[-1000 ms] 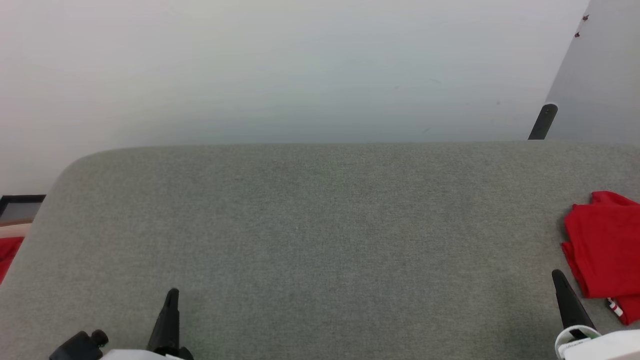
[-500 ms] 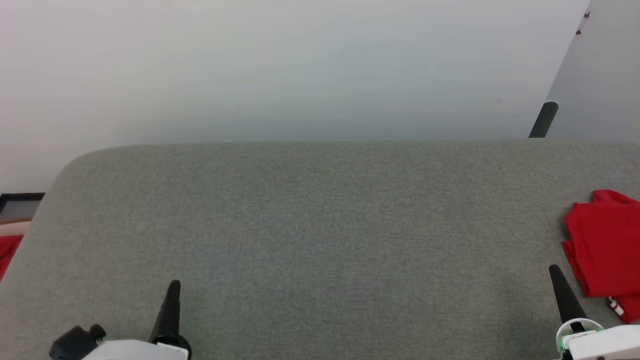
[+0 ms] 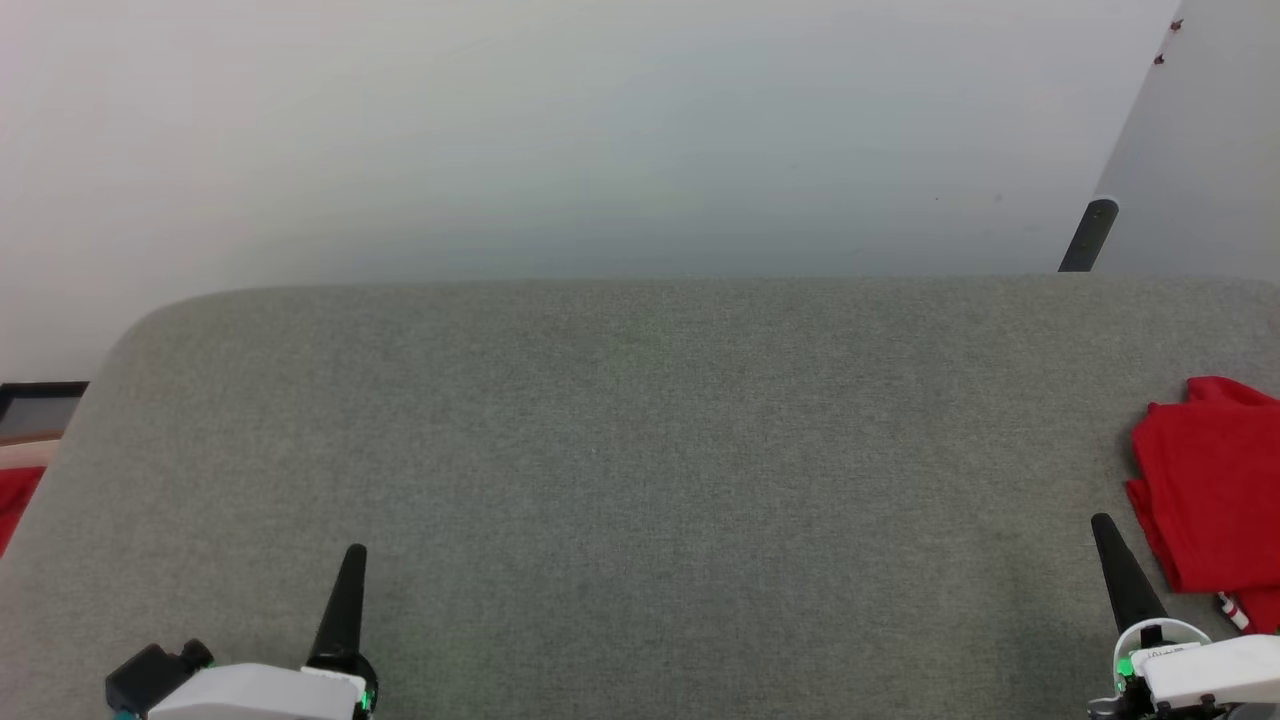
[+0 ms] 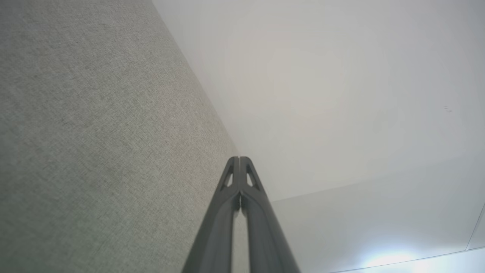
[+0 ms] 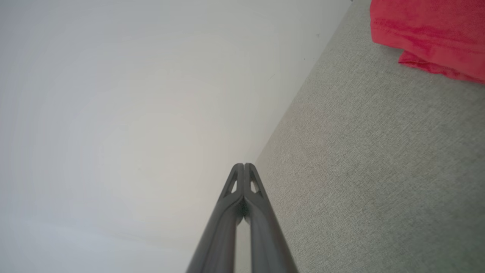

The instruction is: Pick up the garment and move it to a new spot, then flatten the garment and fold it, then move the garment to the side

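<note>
The garment (image 3: 1215, 490) lies folded in a red stack at the right edge of the grey fabric surface (image 3: 640, 450), with a bit of red-and-white striped trim at its near corner. In the right wrist view the garment (image 5: 432, 34) sits at the upper right. My right gripper (image 3: 1102, 524) is shut and empty, its tip just left of the garment and apart from it. My left gripper (image 3: 356, 553) is shut and empty near the front left of the surface. Both wrist views show the fingers pressed together: left gripper (image 4: 239, 158), right gripper (image 5: 243, 165).
A pale wall rises behind the grey surface. A dark post (image 3: 1090, 235) stands at the back right. Off the surface's left edge there is a dark-framed object (image 3: 40, 405) and something red (image 3: 15, 505) below it.
Both grippers have crept a little forward, up the head view. The garment has stayed where it lies, and both grippers have stayed shut.
</note>
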Available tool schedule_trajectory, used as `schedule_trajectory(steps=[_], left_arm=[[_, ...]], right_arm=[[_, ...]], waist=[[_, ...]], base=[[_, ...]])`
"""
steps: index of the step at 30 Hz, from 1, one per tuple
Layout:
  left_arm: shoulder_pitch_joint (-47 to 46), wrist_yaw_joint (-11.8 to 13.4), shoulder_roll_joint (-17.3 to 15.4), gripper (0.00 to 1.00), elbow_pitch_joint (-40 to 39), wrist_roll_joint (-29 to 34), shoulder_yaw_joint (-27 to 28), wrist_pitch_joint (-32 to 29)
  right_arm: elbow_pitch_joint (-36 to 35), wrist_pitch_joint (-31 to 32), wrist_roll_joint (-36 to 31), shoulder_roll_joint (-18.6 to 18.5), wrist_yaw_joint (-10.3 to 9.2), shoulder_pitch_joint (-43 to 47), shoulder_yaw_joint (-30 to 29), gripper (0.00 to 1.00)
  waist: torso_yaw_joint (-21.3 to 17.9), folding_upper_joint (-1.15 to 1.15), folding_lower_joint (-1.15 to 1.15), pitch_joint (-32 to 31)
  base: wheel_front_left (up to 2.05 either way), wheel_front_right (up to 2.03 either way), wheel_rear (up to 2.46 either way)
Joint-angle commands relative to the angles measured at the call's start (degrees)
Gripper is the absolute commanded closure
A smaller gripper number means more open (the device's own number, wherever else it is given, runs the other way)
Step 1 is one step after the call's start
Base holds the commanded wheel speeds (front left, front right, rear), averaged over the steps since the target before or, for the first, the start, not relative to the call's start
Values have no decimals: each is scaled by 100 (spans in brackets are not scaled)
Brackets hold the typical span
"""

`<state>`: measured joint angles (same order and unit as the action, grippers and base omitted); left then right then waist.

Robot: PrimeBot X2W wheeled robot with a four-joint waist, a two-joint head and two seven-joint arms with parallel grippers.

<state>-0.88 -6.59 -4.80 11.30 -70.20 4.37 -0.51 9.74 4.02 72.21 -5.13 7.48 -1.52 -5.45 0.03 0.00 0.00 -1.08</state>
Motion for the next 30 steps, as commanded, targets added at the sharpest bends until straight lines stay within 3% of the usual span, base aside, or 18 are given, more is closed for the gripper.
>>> schedule_trajectory(steps=[1,30], left_arm=[[-124,-49,2,100,-14,-184,39,-48],[-400,-83,122,100,168,-1445,158,-403]], right_arm=[[6,17,177,10,3,-116,-39,100],[270,167,1312,147,2,-366,-88,100]], waist=[[0,0,0,6],[-2,0,0,73]], base=[[0,0,0],[0,0,0]])
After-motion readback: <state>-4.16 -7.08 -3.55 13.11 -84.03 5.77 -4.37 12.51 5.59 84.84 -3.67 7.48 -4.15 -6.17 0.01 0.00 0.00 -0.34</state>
